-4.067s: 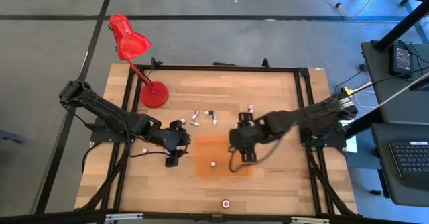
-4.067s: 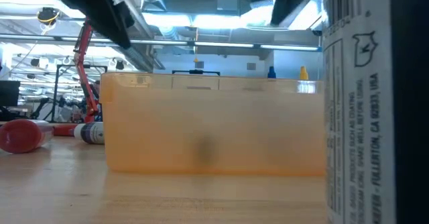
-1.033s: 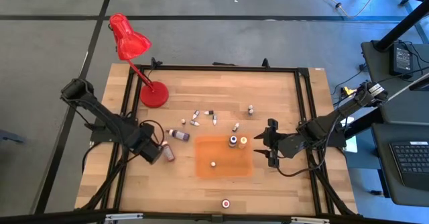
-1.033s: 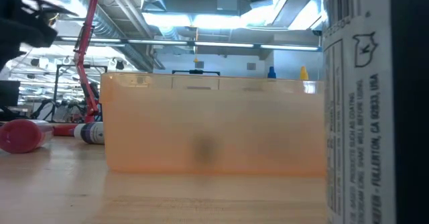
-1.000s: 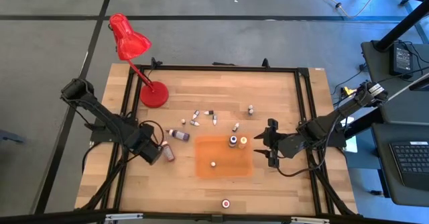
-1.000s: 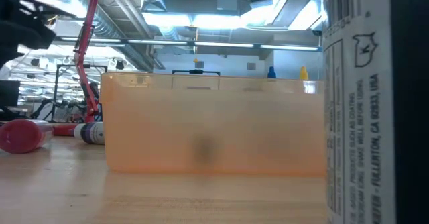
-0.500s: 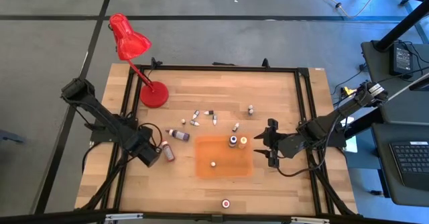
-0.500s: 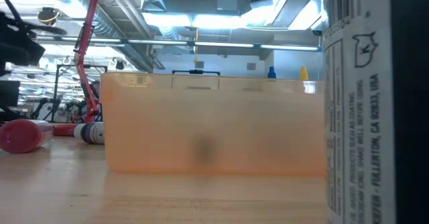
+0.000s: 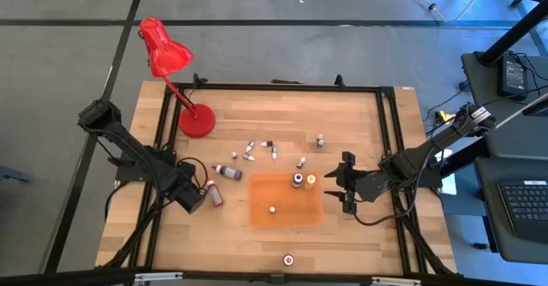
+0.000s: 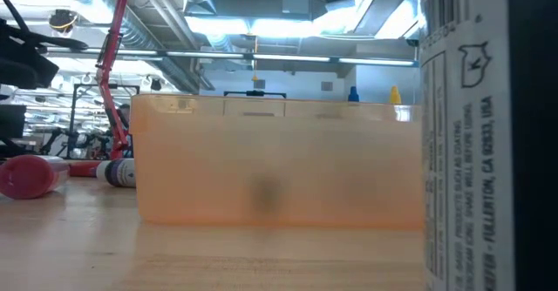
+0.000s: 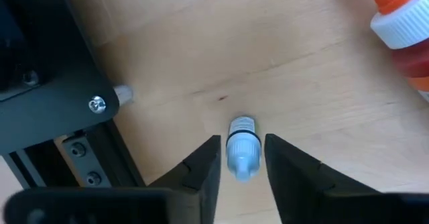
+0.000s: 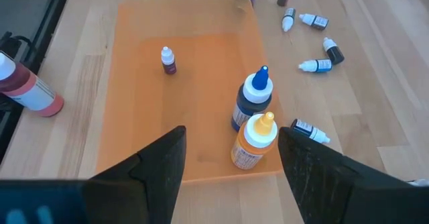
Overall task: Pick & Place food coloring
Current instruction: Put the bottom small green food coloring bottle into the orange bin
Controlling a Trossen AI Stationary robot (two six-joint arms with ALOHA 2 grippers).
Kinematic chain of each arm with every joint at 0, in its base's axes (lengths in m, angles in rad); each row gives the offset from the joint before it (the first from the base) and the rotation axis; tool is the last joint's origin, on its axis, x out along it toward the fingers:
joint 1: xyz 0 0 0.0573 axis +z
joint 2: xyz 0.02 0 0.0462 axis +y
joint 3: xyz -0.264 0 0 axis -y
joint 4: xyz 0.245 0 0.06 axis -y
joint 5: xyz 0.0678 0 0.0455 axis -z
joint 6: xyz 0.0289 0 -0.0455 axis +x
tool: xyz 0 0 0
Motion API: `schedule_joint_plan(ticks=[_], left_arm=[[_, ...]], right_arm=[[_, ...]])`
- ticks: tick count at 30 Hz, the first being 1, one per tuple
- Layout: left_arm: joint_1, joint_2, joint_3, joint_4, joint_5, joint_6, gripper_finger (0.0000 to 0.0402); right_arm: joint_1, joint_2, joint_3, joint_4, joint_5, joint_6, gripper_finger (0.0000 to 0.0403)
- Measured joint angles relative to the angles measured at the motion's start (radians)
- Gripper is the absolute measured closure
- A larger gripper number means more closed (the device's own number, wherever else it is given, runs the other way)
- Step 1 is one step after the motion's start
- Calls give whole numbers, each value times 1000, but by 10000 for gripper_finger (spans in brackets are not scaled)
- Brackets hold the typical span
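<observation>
Food coloring bottles lie scattered on the table; three stand in the orange tray (image 9: 287,213): a dark blue-capped one (image 12: 253,98), an orange one (image 12: 253,142) and a tiny dropper (image 12: 167,59). My left gripper (image 11: 241,167) is open at the table's left side (image 9: 190,199). Its fingers stand on either side of a small white-capped dropper (image 11: 241,153) lying on the wood, without plainly touching it. An orange-capped red bottle (image 11: 402,23) lies just beyond. My right gripper (image 12: 231,174) hangs open to the right of the tray (image 9: 344,183), holding nothing.
A red desk lamp (image 9: 197,119) stands at the far left. Small droppers (image 9: 261,149) lie beyond the tray, a purple bottle (image 9: 227,172) to its left, and a red-lidded one (image 9: 288,258) stands by the near edge. The black frame rail (image 11: 60,83) runs beside my left gripper.
My left gripper has moved a good way toward the table's left edge, then kept still. The right arm has moved to the right; the bottles have not moved.
</observation>
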Motion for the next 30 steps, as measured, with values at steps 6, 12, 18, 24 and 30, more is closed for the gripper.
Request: schedule_joint_plan(ticks=[6, 12, 18, 24, 30], left_arm=[[0, -1, 1, 10, 21, 39, 335], [1, -1, 6, 9, 17, 89, 350], [25, -10, 108, -2, -63, 190, 351], [78, -15, 238, 66, -246, 390, 351], [157, -4, 284, 481, -332, 837, 351]], right_arm=[[0, 0, 0, 0, 0, -1, 164], [0, 0, 0, 0, 0, -2, 164], [0, 0, 0, 0, 0, -2, 164], [0, 0, 0, 0, 0, 4, 164], [0, 0, 0, 0, 1, 3, 164]])
